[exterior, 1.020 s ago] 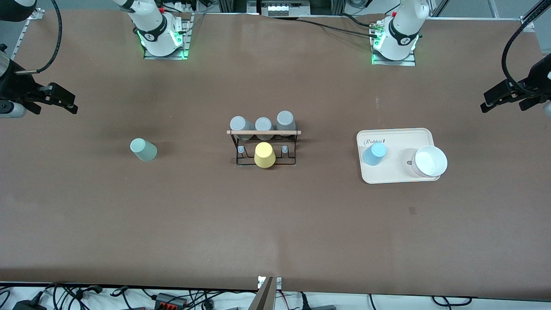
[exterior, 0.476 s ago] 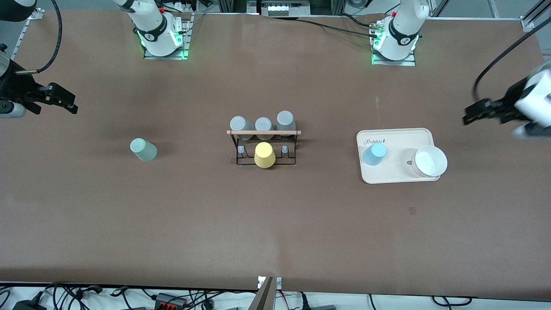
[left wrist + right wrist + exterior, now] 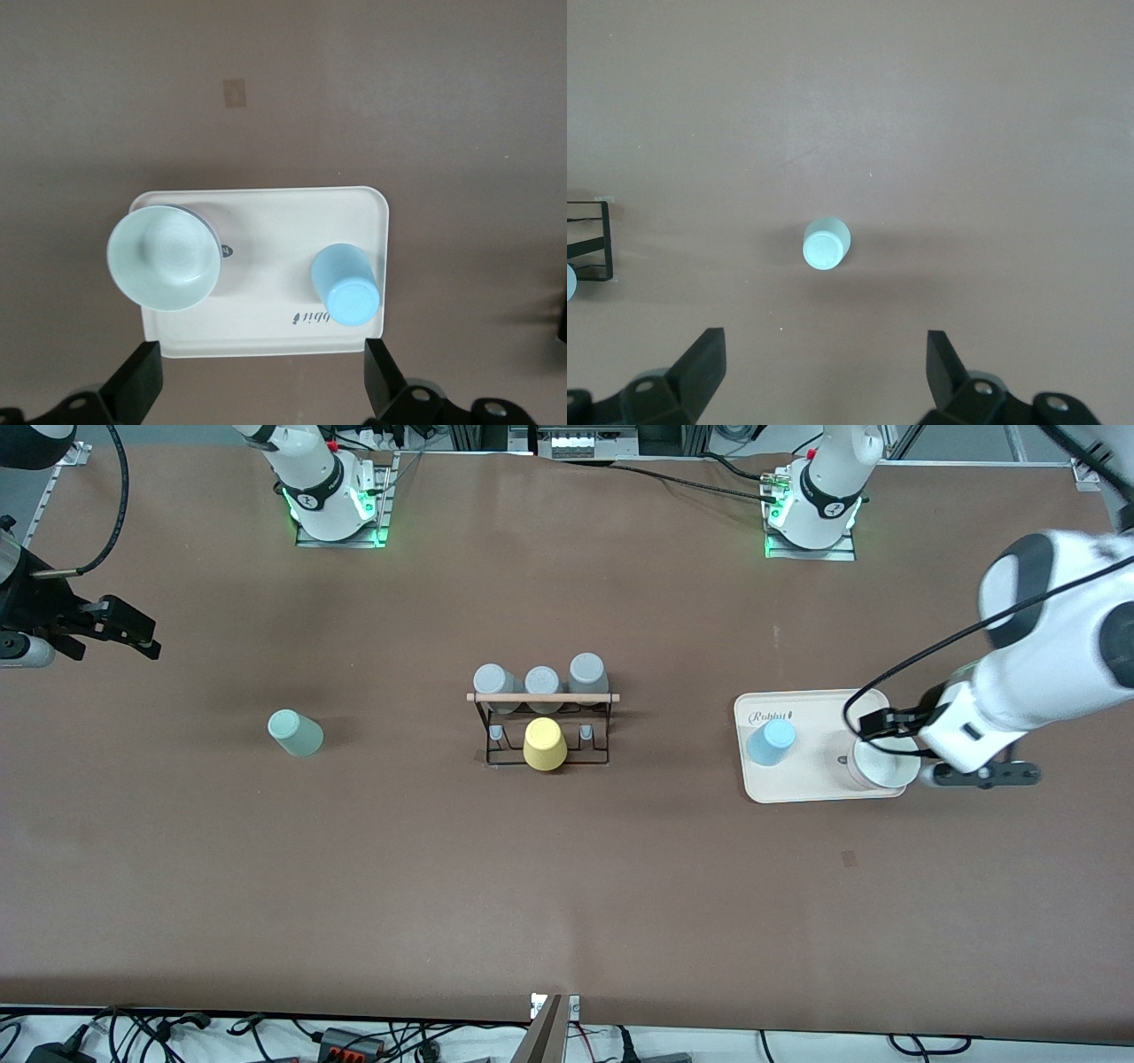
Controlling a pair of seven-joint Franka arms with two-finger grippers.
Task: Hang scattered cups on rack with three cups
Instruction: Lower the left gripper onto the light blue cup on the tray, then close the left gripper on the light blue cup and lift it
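The pale mint green cup (image 3: 296, 733) stands bottom-up on the table toward the right arm's end and shows in the right wrist view (image 3: 826, 244). The light blue cup (image 3: 771, 742) stands bottom-up on the beige tray (image 3: 815, 781) and shows in the left wrist view (image 3: 347, 285). The black wire rack (image 3: 542, 726) with its wooden rod stands mid-table. My left gripper (image 3: 904, 735) (image 3: 257, 381) is open and empty, high over the tray. My right gripper (image 3: 128, 631) (image 3: 824, 376) is open and empty, waiting over the table near the mint cup.
The rack holds a yellow cup (image 3: 544, 745) on its front row and three grey cups (image 3: 542, 682) on the row farther from the front camera. A white bowl (image 3: 881, 766) (image 3: 164, 257) sits on the tray (image 3: 266, 301), partly hidden by the left arm.
The left arm has swung in from the table's end to above the tray and now covers part of the bowl. The right arm and the cups have not moved.
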